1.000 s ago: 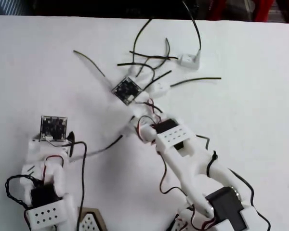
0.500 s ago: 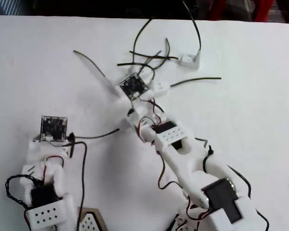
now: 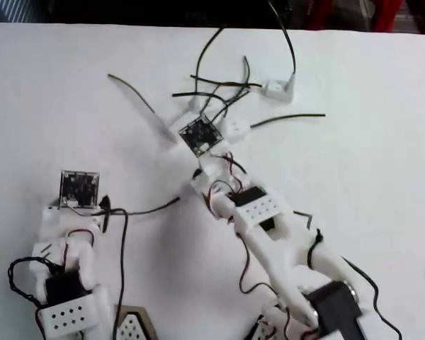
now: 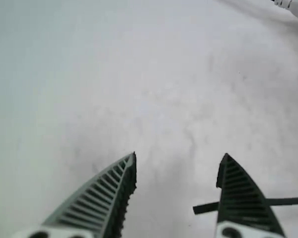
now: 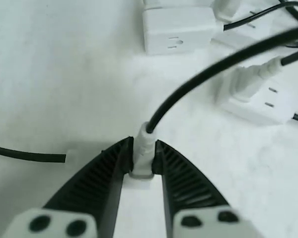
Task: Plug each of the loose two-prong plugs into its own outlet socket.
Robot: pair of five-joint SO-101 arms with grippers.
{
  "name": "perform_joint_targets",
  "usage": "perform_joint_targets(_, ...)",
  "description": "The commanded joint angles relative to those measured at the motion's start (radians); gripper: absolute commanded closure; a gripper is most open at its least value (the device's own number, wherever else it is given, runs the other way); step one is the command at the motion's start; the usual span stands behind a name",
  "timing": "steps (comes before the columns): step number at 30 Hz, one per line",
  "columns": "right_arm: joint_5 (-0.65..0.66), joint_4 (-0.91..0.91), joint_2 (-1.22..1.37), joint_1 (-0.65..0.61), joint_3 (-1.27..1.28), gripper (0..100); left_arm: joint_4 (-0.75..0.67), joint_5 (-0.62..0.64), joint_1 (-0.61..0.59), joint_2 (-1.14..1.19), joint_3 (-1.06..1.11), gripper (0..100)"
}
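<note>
Just changed: the right arm (image 3: 269, 219) has moved its wrist slightly right and back toward the near side, and the loose black cord (image 5: 213, 69) has shifted with it.
Right jaws: narrow, clamped on the white plug (image 5: 141, 161).
Plug position: near an empty outlet (image 5: 179, 29); another outlet (image 5: 258, 106) beside it already carries a plug.
Meaning: probably the approach step; prongs are hidden and nothing is inserted yet.
Left jaws: wide, holding nothing, low over the bare bench (image 4: 114, 74) at near left.
</note>
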Motion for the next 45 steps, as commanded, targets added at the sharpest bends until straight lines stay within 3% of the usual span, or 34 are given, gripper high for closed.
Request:
perform_joint_targets(1,-0.064,0.058,-0.122,-0.025,0.0,98.1,0.003,0.0,0.007,-0.015,-0.006,74)
perform_joint_targets(8,-0.098,0.125,-0.335,-0.128,0.054,98.1,-0.071,0.011,0.047,-0.018,-0.008,74)
perform_joint_targets(17,-0.091,0.13,-0.585,-0.337,0.212,98.1,-0.252,0.288,0.058,-0.018,-0.008,74)
perform_joint_targets(24,-0.091,0.124,-0.618,-0.44,0.253,98.1,-0.252,0.364,0.139,-0.018,-0.02,74)
perform_joint_targets(32,-0.092,0.124,-0.616,-0.464,0.256,98.1,-0.247,0.419,0.185,-0.018,-0.025,74)
perform_joint_targets(35,-0.092,0.124,-0.616,-0.463,0.256,98.1,-0.178,0.417,0.189,-0.025,-0.057,74)
perform_joint_targets(41,-0.094,0.124,-0.616,-0.463,0.256,98.1,0.14,0.416,0.268,-0.094,-0.186,74)
perform_joint_targets(45,-0.098,0.124,-0.616,-0.464,0.256,98.1,0.199,0.416,0.298,-0.094,-0.219,74)
